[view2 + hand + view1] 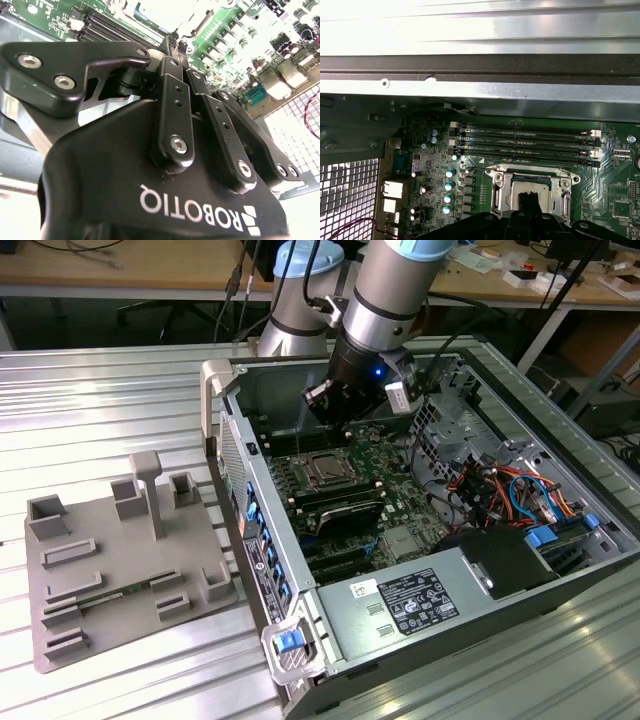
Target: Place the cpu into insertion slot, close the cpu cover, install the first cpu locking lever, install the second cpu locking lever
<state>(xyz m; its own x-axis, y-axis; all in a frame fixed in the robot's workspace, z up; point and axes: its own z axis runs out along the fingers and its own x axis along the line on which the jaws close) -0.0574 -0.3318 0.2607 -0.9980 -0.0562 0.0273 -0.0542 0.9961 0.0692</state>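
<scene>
Our claw point(176, 44) is clenched, fingertips pressed together with nothing we can make out between them. It hangs just above the cpu cover point(499, 192) inside the open computer case point(232, 430). We see the cpu point(530, 186) seated in the insertion slot point(308, 472), its pale metal top showing through the window of the cover, which lies flat over it. Memory slots point(525, 142) run just beside the socket. On the desk point(100, 410), to the exterior view's left of the case, sits a grey fixture plate point(110, 570). We cannot tell whether the locking levers are latched.
</scene>
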